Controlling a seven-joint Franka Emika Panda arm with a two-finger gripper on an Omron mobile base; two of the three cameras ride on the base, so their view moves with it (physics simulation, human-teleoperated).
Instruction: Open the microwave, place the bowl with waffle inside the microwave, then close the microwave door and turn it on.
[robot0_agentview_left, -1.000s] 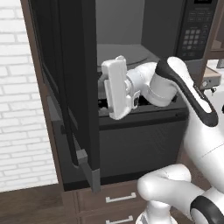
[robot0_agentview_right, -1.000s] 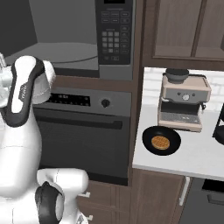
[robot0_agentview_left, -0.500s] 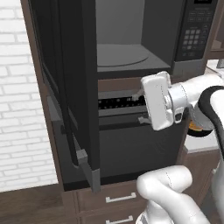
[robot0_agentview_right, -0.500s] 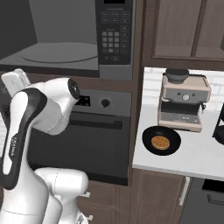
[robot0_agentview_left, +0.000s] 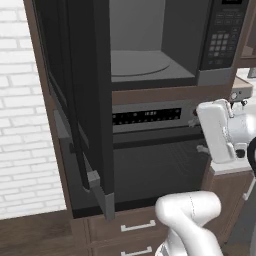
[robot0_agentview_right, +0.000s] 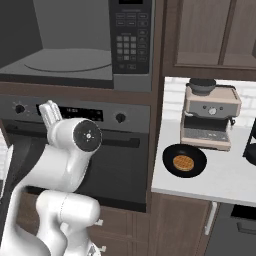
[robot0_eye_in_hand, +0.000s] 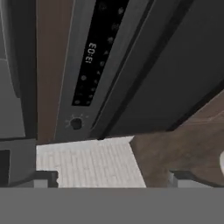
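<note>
The white arm bends forward from the base, its forearm reaching across the front of the oven, with the hand turned sideways near the oven's display strip. In the hand view the fingers stand wide apart with nothing between them, pointing at the oven's knob and the strip, which that view shows rolled on its side. The strip's lit digits read roughly "13:03", though they are small and rotated.

The microwave sits above the oven with its grey interior and turntable exposed; the microwave door is swung fully open to the left. The keypad panel carries buttons too small to read.

The bowl rests on the white table just in front of the espresso machine, with the waffle lying in it.
</note>
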